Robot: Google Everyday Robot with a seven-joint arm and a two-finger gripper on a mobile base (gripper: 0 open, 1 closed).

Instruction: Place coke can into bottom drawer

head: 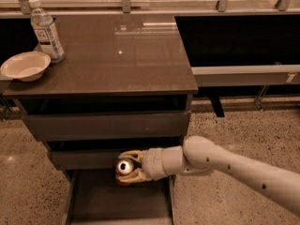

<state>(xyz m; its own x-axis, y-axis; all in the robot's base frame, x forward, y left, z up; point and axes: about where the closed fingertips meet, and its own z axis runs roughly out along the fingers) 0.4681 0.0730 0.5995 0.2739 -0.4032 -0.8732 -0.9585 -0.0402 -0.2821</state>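
My gripper (125, 168) is shut on the coke can (124, 167), a red can whose silver top faces the camera. The pale fingers (133, 155) wrap it from the side. The can hangs upright in front of the middle drawer front, just over the back of the bottom drawer (119, 200), which is pulled out as a dark tray with pale side rails. My white arm reaches in from the lower right.
The cabinet's dark top (117, 55) carries a clear water bottle (46, 30) and a white bowl (25, 65) at its left edge. Two flat grey drawer fronts (105, 124) sit above the open drawer. Speckled floor lies on both sides.
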